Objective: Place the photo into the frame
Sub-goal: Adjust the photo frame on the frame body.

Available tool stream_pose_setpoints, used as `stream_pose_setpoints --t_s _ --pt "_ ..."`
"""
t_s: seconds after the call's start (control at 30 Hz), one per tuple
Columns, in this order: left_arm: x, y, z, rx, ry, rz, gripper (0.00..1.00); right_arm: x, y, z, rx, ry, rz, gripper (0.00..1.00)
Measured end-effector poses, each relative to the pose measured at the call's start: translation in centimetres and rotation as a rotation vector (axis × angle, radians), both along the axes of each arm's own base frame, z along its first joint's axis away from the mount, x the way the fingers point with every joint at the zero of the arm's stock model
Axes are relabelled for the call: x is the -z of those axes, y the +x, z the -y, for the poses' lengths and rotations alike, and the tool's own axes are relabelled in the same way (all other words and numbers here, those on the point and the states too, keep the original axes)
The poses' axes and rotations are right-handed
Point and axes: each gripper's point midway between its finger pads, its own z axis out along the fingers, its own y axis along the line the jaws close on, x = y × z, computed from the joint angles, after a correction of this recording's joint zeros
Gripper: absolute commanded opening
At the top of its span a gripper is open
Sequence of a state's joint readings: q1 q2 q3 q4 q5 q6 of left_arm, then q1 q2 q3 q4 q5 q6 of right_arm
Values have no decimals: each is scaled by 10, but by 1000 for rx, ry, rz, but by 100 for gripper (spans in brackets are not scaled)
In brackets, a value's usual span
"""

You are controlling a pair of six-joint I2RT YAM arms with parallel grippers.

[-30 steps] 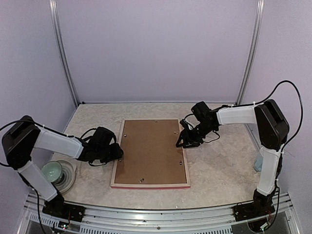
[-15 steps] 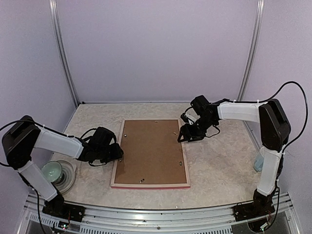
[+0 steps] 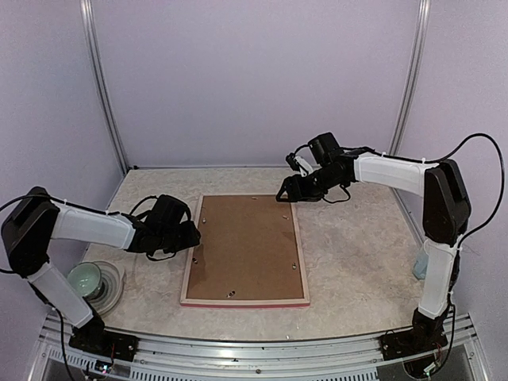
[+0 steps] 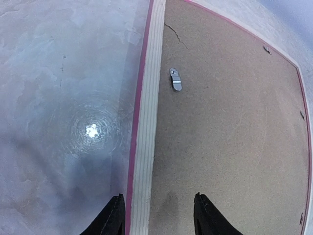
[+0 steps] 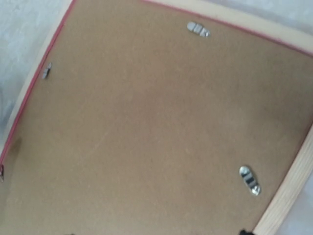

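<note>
Left gripper (image 4: 159, 208) is seen low at the frame's left side, jaws part open, nothing gripped. Its two dark fingers (image 4: 113, 219) are set either side of the frame's pale back rail: one over the pink outer edge, the other over the backing board (image 4: 230, 127). Whether the tips touch the surface cannot be told.

Right gripper (image 3: 284, 193) is held over the far right corner of the frame, pointed down toward the board. Its jaws are well open. Nothing is seen held in it.

The frame (image 3: 242, 302) is laid flat and face down in the middle of the table (image 3: 357, 254), long sides running away from the arm bases, pink-red moulding showing along the near edge. Its opening is filled by the brown backing board. Small metal turn clips (image 4: 176, 79) are spaced round the board's edges. A thin crack is seen in the board near its far left corner.

The photo cannot be seen in any view, so its place cannot be told.

A pale green bowl (image 3: 83, 278) is set on a plate (image 3: 113, 292) at the near left, beside the left arm. A light blue object (image 3: 420, 267) is partly hidden behind the right arm at the right wall.
</note>
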State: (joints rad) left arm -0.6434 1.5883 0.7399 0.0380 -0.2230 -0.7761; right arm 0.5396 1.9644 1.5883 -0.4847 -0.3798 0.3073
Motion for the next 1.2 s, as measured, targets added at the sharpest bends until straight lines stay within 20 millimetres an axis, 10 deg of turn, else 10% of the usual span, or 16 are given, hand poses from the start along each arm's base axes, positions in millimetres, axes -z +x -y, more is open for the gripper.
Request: stream_pose_setpoints --t_s 0.23,0.7,1.03,1.2 --pt "1 7 -17 -45 124 15 48 1 17 -9 -7 12 47 72" --pt "-54 140 -6 -121 218 176 48 55 12 -14 -18 17 -2 72" --pt "28 175 -9 -89 344 39 48 48 -7 -5 -18 24 -2 72" --pt "27 188 -5 -91 363 42 48 34 -4 -10 -18 68 24 72"
